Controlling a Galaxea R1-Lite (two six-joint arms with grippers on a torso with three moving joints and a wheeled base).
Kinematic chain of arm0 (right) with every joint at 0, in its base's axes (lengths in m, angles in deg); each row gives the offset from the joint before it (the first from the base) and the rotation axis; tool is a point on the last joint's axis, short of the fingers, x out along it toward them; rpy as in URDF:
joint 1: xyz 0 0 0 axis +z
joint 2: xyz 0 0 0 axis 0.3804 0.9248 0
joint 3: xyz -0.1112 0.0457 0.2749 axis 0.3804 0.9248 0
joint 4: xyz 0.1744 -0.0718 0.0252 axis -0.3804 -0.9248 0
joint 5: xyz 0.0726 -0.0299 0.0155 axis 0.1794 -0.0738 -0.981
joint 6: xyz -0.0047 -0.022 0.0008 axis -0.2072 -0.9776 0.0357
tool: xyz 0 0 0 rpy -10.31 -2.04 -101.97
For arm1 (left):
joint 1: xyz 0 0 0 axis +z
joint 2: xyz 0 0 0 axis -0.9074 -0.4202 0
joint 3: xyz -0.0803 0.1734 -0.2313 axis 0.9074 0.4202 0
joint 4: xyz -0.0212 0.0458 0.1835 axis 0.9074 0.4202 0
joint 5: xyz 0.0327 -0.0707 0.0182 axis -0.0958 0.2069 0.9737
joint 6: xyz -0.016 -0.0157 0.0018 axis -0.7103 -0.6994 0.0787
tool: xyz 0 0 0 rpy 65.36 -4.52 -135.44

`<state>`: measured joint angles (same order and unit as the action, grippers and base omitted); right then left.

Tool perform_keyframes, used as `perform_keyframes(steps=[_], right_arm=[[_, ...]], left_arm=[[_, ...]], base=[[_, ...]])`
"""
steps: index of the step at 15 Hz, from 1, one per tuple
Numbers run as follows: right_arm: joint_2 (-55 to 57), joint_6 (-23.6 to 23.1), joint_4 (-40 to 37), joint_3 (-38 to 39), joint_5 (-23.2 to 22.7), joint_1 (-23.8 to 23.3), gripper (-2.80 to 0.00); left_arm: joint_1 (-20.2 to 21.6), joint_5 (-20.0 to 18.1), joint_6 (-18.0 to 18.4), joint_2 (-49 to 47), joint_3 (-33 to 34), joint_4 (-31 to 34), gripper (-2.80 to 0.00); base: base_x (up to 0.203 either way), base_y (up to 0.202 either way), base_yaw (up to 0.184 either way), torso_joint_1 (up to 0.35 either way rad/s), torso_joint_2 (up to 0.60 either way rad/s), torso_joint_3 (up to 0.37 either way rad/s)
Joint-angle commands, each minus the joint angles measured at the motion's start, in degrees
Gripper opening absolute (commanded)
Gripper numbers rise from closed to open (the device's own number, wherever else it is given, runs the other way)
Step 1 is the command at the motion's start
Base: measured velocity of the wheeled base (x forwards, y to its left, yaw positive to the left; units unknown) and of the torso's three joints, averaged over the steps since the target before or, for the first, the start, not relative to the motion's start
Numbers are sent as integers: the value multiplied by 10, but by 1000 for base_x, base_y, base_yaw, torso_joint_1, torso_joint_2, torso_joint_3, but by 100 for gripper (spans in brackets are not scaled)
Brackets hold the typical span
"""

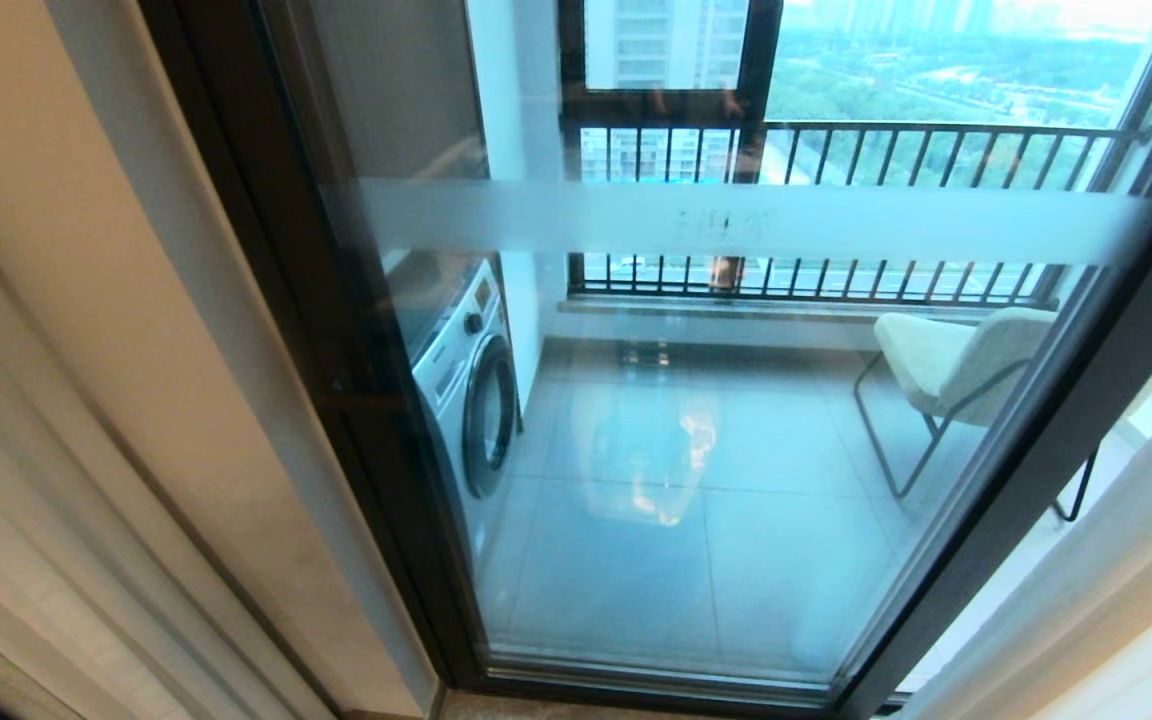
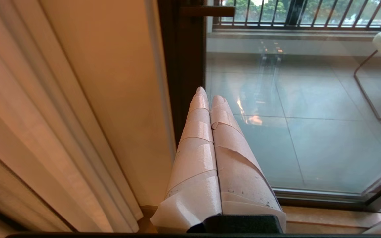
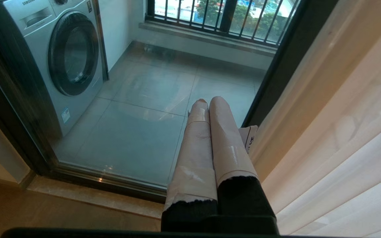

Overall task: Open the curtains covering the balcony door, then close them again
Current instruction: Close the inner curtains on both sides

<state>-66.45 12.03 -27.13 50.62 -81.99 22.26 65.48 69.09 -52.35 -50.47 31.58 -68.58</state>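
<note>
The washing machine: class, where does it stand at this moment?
In the head view the washing machine stands on the balcony behind the balcony door, at the glass panel's left side, opposite the chair on the right.

Curtains bunched w/ folds at both sides; balcony door glass uncovered, frosted band across.

— What blocks the way ahead?
— The balcony door, its glass shut inside a dark frame; the washing machine and chair stand behind it, out of reach.

— And to the sides?
— The curtains hang bunched at both edges, leaving the glass front bare between them. Both claws, left and right, are held well above the sill.
</note>
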Motion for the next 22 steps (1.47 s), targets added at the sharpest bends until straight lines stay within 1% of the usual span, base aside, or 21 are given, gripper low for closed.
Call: perform_keyframes(steps=[1, 3, 15, 17, 18, 20, 21, 22], right_arm=[[1, -1, -1, 0, -1, 0, -280], [1, -1, -1, 0, -1, 0, -280], [1, -1, -1, 0, -1, 0, -280], [1, -1, -1, 0, -1, 0, -280], [1, -1, -1, 0, -1, 0, -280], [1, -1, -1, 0, -1, 0, -280], [1, -1, -1, 0, -1, 0, -280], [1, -1, -1, 0, -1, 0, -280]], left_arm=[[0, 0, 0, 0, 0, 0, -280], [0, 0, 0, 0, 0, 0, -280], [0, 0, 1, 0, 0, 0, -280], [0, -1, 6, 0, 0, 0, -280], [0, -1, 8, -1, 0, -6, -280], [0, 2, 8, -1, 0, -56, -280], [0, 8, 15, 0, 0, -89, -280], [0, 10, 34, -1, 0, -118, -280]], base=[[0, 159, 4, 0, 2, 2], [0, 95, 2, 3, 3, 2], [0, 0, 0, 0, 0, 3], [0, 0, 0, 0, 0, 0], [0, 0, 0, 0, 0, 0], [0, 0, 0, 0, 0, 0], [0, 0, 0, 0, 0, 0], [0, 0, 0, 0, 0, 0]])
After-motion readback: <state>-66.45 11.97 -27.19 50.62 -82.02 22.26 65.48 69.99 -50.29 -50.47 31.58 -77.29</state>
